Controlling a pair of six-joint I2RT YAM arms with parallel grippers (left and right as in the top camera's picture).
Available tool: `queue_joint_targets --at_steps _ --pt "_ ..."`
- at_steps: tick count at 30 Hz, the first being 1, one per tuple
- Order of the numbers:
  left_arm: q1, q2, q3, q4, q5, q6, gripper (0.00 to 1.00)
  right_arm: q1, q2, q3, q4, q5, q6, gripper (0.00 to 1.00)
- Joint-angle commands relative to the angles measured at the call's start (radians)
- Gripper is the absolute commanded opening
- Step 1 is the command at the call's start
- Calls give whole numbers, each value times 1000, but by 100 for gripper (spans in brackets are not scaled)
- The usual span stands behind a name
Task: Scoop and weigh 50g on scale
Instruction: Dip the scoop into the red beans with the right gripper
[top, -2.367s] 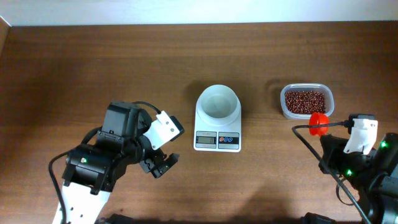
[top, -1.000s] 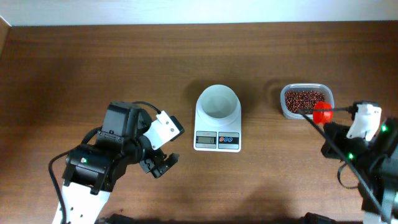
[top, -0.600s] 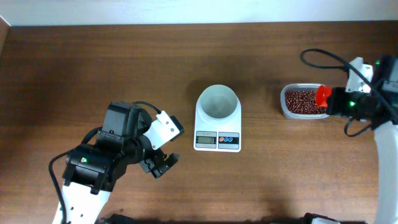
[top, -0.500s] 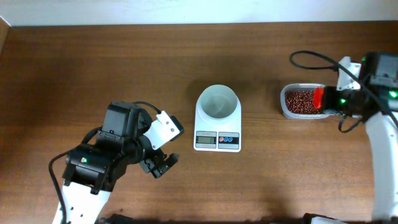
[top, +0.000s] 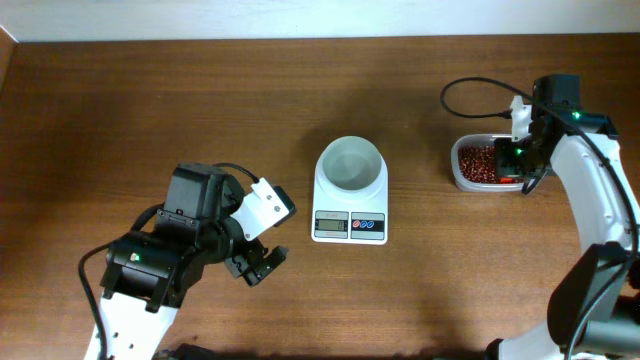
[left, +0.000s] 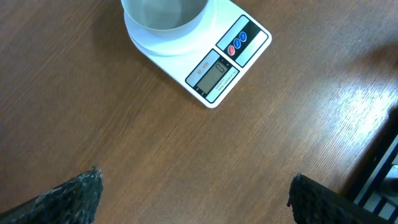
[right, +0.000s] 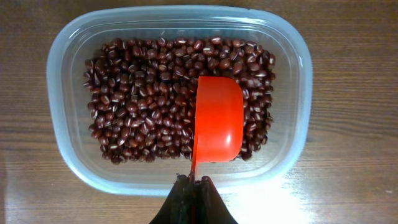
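1. The right pincer (right: 193, 185) is closed tight on the thin handle of a red scoop (right: 217, 118), with its two fingers pressed together at the handle's near end.
2. The scoop reaches straight out ahead of that pincer and over the beans (right: 143, 106). I cannot tell whether its hollow faces up or down, or whether it touches the heap.
3. The beans are a loose dark red-brown layer covering the floor of a clear plastic tub (right: 62, 74), which sits directly under and ahead of the right pincer. The scoop is over the part of the heap to the pincer's right.
4. In the overhead view the right pincer (top: 515, 160) hangs over the tub's edge, and the scale (top: 350, 205) stands well apart from it on the wooden surface (top: 150, 100).
5. The left pincer (left: 194, 180) is spread as wide as it goes and has hold of nothing. Its two dark fingertips (left: 74, 196) show at the lower corners of the wrist view, with bare wood between them.
6. The scale lies ahead of the left pincer and apart from it. Its white bowl (left: 165, 15) is on the far side, while the grey display (left: 213, 71) and the buttons (left: 239, 42) face the pincer.
7. The bowl's inside looks plain white.
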Motion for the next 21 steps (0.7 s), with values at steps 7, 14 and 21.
queue_joint_targets --at_steps 7,14,21 --pt "6 -1 6 2 18 16 99 3 101 11 18 -9 -3 4" --pt "6 -1 6 2 18 15 99 -41 99 12 15 -204 5 4" --pt "6 -1 6 2 18 15 99 -219 99 12 -20 -468 4 4"
